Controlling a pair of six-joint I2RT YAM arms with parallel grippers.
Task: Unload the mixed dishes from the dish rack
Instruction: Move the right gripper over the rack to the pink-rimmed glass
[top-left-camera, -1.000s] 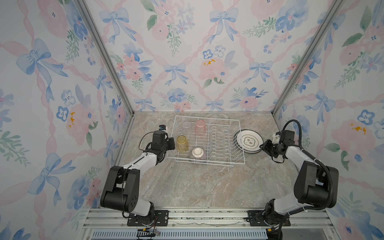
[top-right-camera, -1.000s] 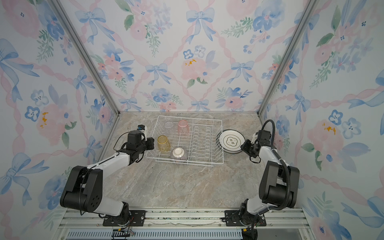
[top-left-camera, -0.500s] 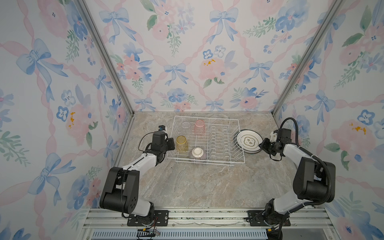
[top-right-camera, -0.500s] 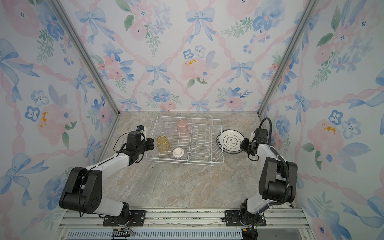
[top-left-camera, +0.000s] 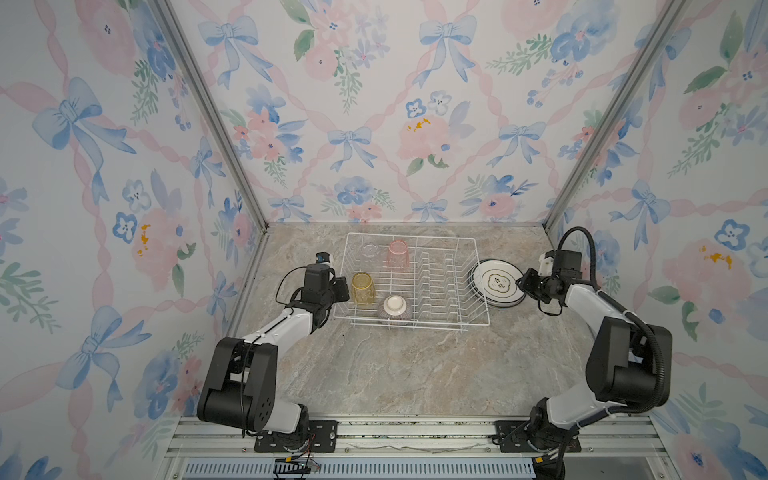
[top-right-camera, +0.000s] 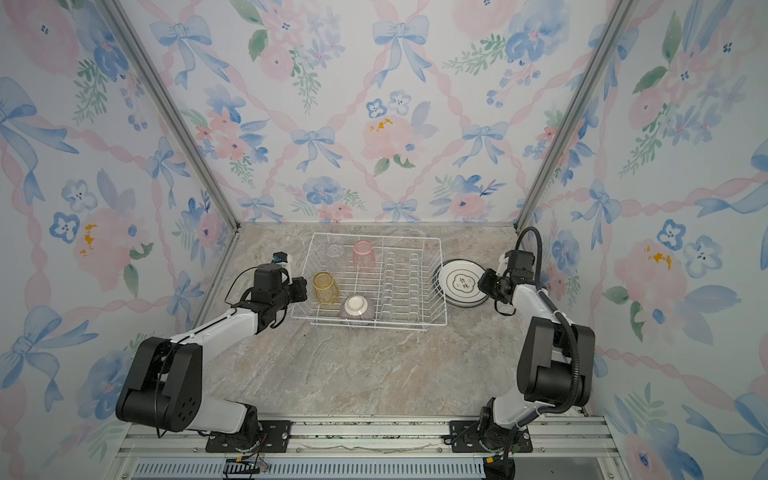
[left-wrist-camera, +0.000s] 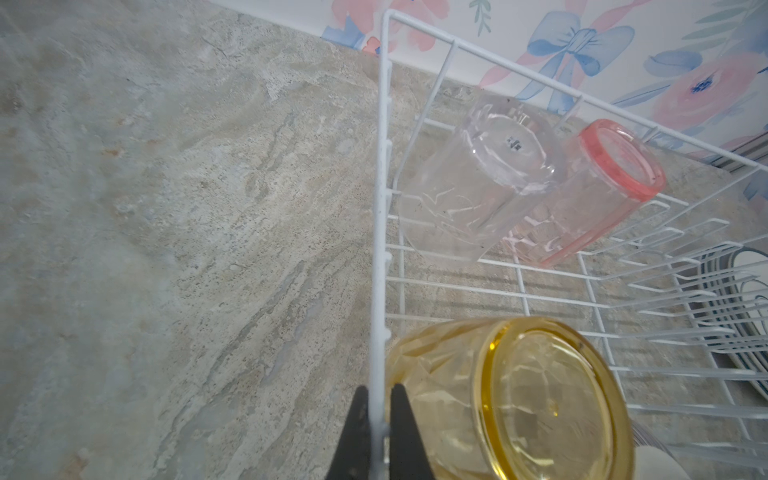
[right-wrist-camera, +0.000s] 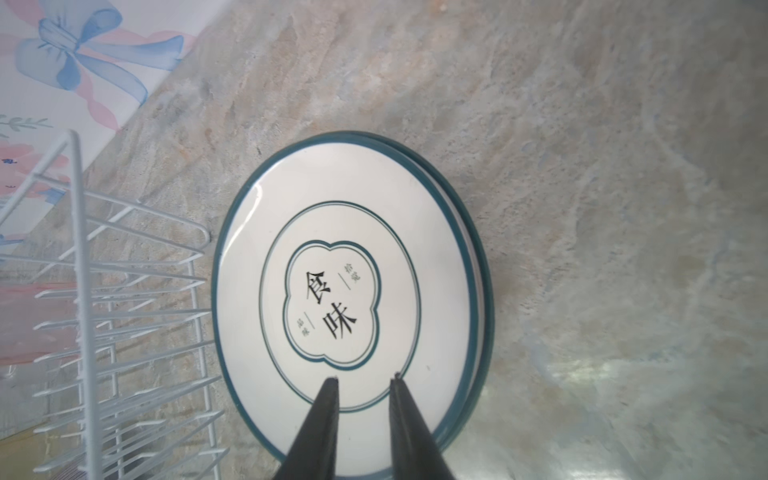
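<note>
Left gripper (left-wrist-camera: 379, 395) is clenched on the thin white rim wire at the left end of the dish rack (top-left-camera: 415, 322), one black finger on each side of the wire. This grip looks meant to pin the light rack to the marble-patterned table (top-left-camera: 395, 374) so it does not slide as dishes come out.

Just inside that wall, the yellow tumbler (top-left-camera: 363, 289) stands mouth down, almost against the pinched wire. Behind it, near the far wall, the clear tumbler (top-left-camera: 369, 250) and the pink tumbler (top-left-camera: 398, 253) stand side by side, also inverted, as cups are left to drain. At the front edge, the purple-striped bowl (top-left-camera: 395, 309) sits upside down with its pale foot showing. These four are yet to be unloaded.

Further right, the plate-slot prongs (top-left-camera: 436, 282) stand empty.

Outside the rack, just beside its right end, the white plates (top-left-camera: 496, 282) lie flat on the table in one neat stack, printed characters facing up. You cannot count them exactly from the rims.

Right gripper (right-wrist-camera: 363, 378) hovers over the top plate's near edge, fingers slightly parted and empty. You cannot tell whether the tips touch it.
</note>
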